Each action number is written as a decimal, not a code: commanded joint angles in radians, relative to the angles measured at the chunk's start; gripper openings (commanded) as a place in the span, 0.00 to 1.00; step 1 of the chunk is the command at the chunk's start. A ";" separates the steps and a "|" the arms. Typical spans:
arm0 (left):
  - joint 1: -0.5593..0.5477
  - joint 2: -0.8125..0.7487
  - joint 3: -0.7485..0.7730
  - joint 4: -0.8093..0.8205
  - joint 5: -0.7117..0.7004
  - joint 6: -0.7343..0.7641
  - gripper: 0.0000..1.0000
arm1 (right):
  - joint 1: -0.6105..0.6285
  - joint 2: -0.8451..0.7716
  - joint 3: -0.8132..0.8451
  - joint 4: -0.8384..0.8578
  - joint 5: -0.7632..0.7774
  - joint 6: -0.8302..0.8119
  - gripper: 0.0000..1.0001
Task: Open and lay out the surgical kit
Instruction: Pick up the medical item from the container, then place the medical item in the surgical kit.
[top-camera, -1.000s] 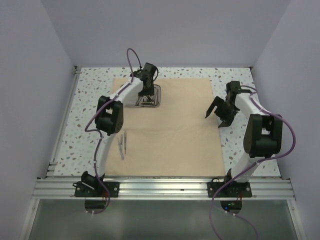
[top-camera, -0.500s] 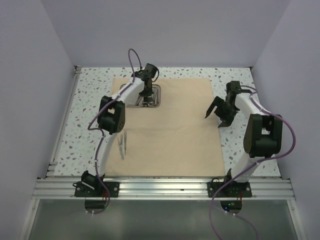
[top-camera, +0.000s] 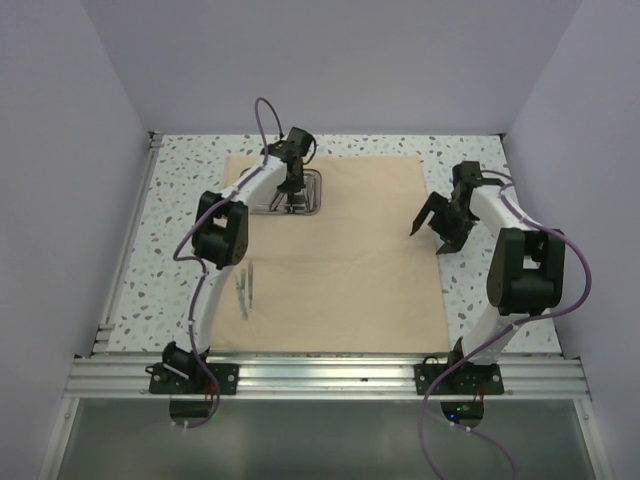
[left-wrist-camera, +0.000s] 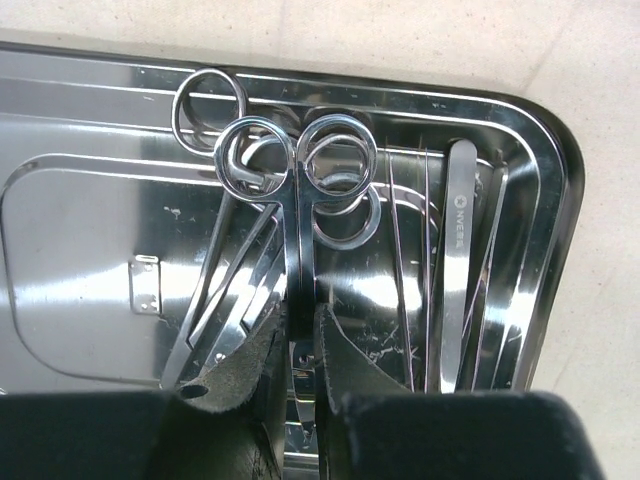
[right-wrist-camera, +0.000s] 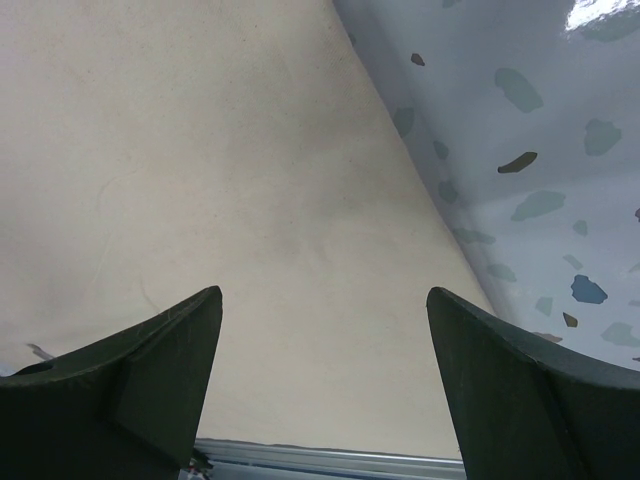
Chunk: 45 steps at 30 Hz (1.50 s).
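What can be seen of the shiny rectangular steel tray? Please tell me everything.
The shiny rectangular steel tray looks like polished metal, with rounded corners and a raised rim. It lies flat on the beige cloth wrap, near its far left corner. Inside lie silver ring-handled instruments and straight tweezers. The left gripper reaches into it, jaws closed around one instrument's shank.

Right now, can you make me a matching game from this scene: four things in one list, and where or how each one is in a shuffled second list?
1. left claw
2. right claw
3. tray
4. loose tools

A. wide open above the cloth
B. lying on the cloth's near-left part
C. closed around a ring-handled tool
D. sitting on the cloth's far-left part

Pairs: 1-C, 2-A, 3-D, 4-B.
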<state>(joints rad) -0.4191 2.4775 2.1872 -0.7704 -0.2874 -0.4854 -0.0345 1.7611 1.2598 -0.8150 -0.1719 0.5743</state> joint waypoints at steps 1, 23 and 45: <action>-0.001 -0.063 -0.012 -0.039 0.036 0.025 0.00 | 0.001 -0.002 0.049 -0.015 -0.003 -0.017 0.87; -0.135 -0.771 -0.752 0.026 0.008 -0.212 0.00 | 0.002 -0.273 -0.077 -0.021 0.014 0.001 0.87; -0.540 -0.833 -1.031 0.001 -0.045 -0.611 0.35 | 0.120 -0.638 -0.264 -0.101 -0.008 0.056 0.88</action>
<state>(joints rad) -0.9329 1.6276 1.0904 -0.7170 -0.2935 -1.0370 0.0807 1.1511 0.9718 -0.8970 -0.1757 0.6331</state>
